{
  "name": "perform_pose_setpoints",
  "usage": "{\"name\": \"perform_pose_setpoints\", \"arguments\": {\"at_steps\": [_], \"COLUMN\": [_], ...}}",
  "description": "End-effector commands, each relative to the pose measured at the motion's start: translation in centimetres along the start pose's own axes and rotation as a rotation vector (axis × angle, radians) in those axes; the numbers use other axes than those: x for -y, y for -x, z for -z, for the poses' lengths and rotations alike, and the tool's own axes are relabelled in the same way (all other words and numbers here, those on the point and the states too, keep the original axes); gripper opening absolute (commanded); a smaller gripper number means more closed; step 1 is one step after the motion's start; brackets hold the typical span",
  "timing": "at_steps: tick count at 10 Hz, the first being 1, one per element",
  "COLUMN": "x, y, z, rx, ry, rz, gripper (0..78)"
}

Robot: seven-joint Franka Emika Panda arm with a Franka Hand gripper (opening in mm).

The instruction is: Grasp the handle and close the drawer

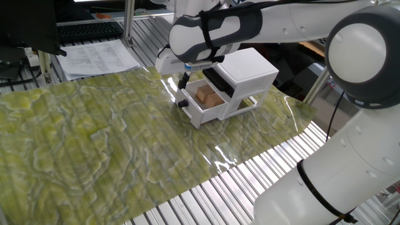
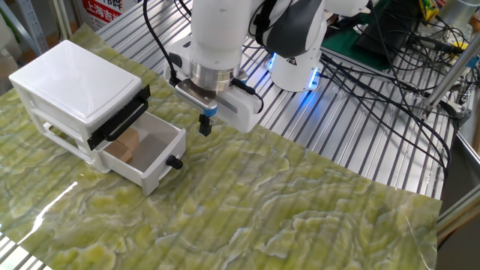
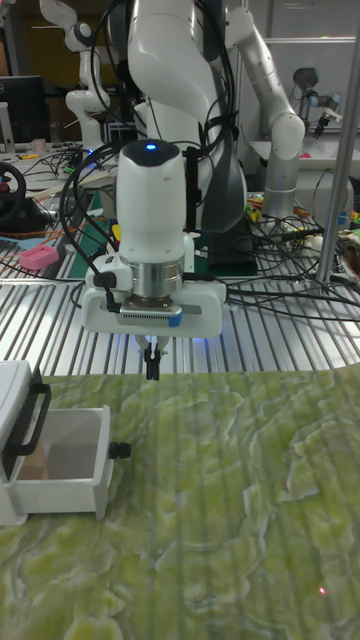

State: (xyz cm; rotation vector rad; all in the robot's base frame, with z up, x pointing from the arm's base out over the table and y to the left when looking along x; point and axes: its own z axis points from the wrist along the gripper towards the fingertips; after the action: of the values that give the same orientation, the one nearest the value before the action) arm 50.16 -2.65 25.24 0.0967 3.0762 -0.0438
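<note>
Tall fixed view: gripper (image 3: 152, 371) hung with fingers pressed together, holding nothing.
Handle (image 3: 120, 450): at the gripper's 7 o'clock, apart from it.
Drawer (image 3: 58, 470): stood pulled open.

Nothing can be read — the red-and-white sign (image 2: 101, 10) and the printed papers (image 1: 99, 57) are too blurred.

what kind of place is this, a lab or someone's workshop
Most likely a robotics lab. A white robot arm works over a table of aluminium rails, more robot arms stand behind it, and bundles of cables run to equipment at the side.
</note>
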Motion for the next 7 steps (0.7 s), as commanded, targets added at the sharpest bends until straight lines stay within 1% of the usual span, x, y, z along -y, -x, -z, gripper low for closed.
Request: {"name": "perform_pose_setpoints", "arguments": {"at_steps": [1, 7], "x": [0.0, 0.07], "y": [0.08, 0.11], "z": [0.08, -0.07], "rx": [0.003, 0.003], "ry": [0.0, 0.0], "rz": [0.001, 0.002], "gripper": [0.0, 0.0]}}
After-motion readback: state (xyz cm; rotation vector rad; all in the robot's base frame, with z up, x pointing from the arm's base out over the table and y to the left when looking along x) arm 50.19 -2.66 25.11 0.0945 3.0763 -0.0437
